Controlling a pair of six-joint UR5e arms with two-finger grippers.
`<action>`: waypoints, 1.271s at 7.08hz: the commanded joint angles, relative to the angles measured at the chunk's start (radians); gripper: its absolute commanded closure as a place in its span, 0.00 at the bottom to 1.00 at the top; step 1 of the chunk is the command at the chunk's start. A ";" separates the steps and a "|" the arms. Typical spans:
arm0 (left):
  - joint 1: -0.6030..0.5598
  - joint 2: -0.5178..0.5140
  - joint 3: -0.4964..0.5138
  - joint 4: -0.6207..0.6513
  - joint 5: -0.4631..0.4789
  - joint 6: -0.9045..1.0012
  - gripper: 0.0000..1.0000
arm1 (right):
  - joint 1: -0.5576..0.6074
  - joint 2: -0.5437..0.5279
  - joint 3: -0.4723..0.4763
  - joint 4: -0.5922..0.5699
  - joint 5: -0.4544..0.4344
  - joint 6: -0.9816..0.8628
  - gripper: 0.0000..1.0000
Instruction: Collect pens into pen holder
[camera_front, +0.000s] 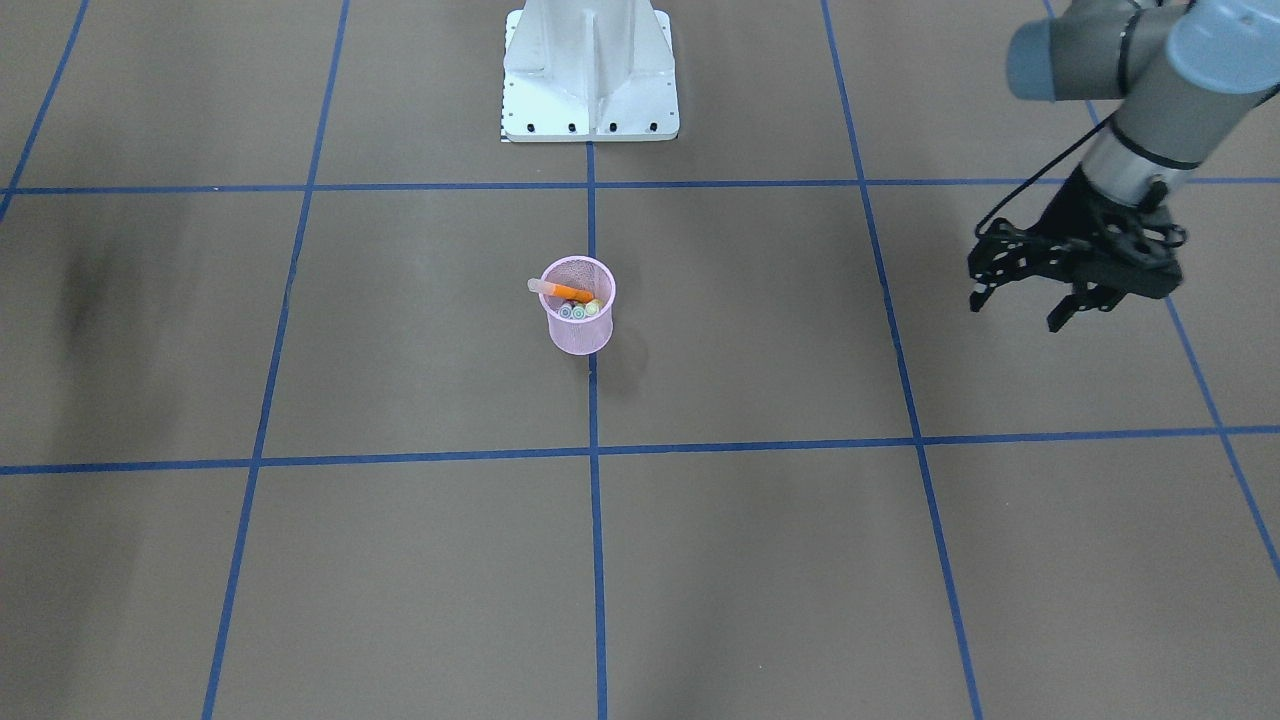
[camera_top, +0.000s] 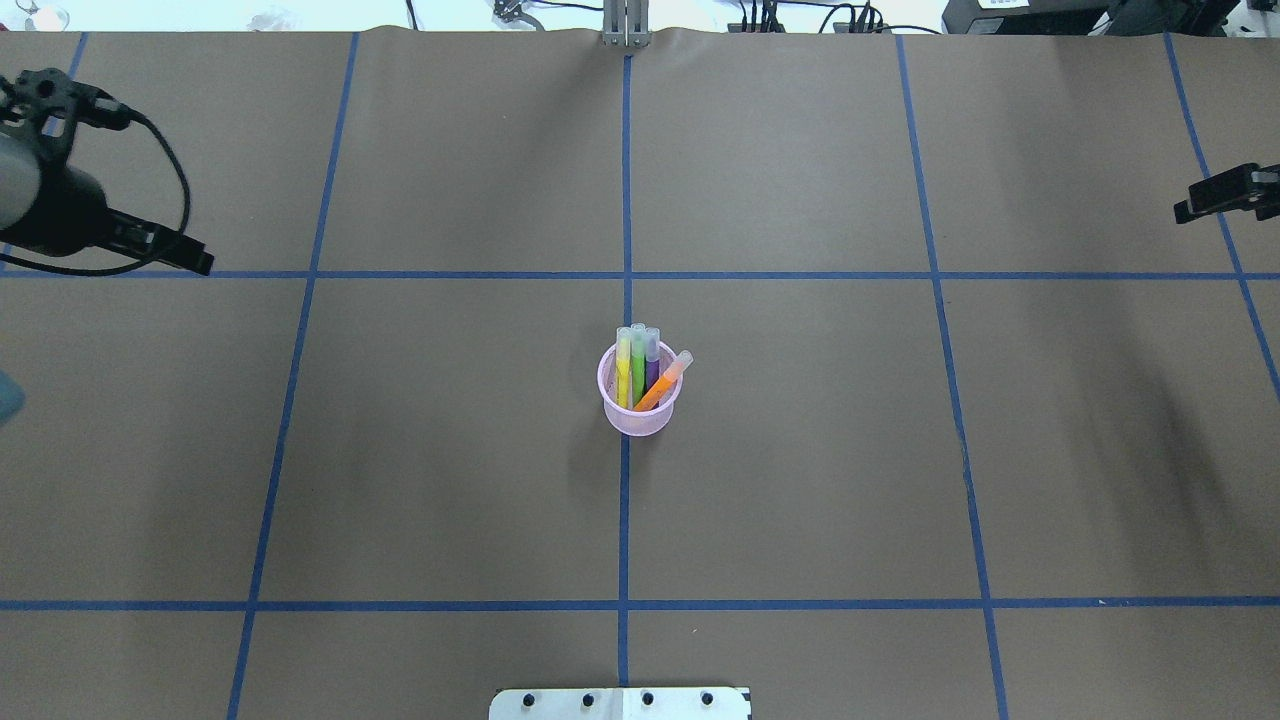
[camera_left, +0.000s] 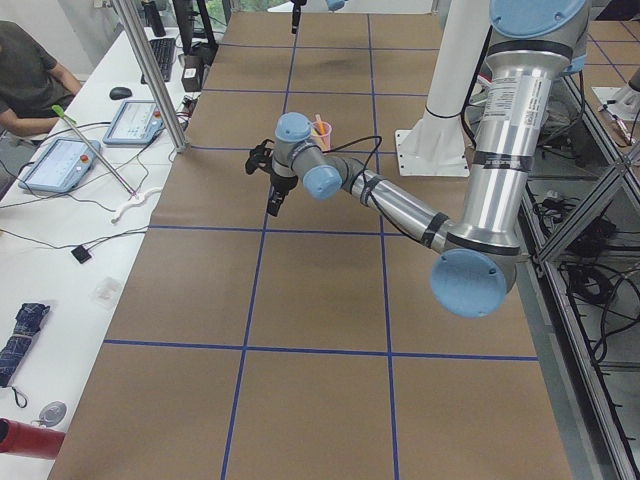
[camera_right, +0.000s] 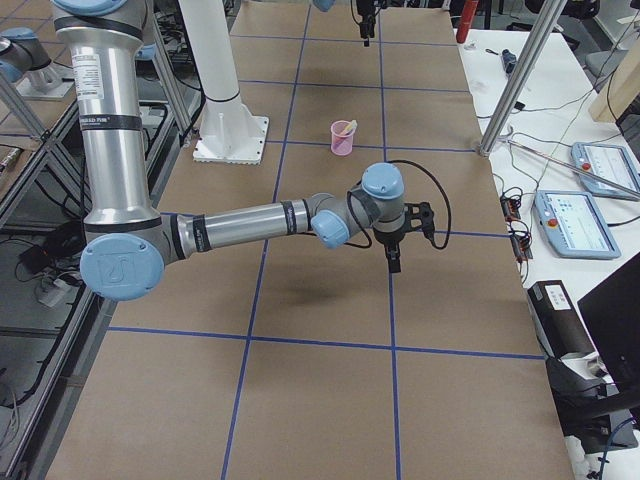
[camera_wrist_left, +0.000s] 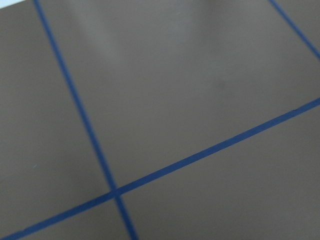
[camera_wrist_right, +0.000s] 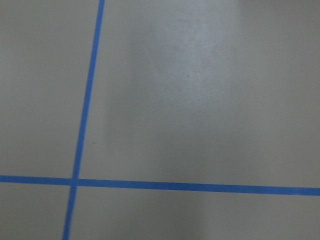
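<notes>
Since the coloured marker pens (camera_top: 640, 365) stand in the pink wire-mesh cylindrical pen holder (camera_top: 640, 418), collection looks complete.
Well apart from the holder: left gripper (camera_front: 1015, 310), jaws apart; right gripper (camera_right: 392, 258), jaws apart.

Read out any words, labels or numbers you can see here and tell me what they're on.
None can be read.
Print on the right arm's upright tube: too small to read.
Print on the left arm's upright tube: too small to read.
Pens, pen holder, table: no text shows.
</notes>
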 joint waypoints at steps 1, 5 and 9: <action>-0.173 0.114 0.083 0.017 -0.066 0.193 0.01 | 0.151 -0.012 -0.147 -0.005 0.083 -0.236 0.00; -0.338 0.151 0.204 0.148 -0.215 0.336 0.01 | 0.207 0.091 -0.229 -0.338 0.080 -0.571 0.00; -0.458 0.111 0.309 0.155 -0.307 0.314 0.01 | 0.215 0.096 -0.138 -0.410 0.094 -0.560 0.00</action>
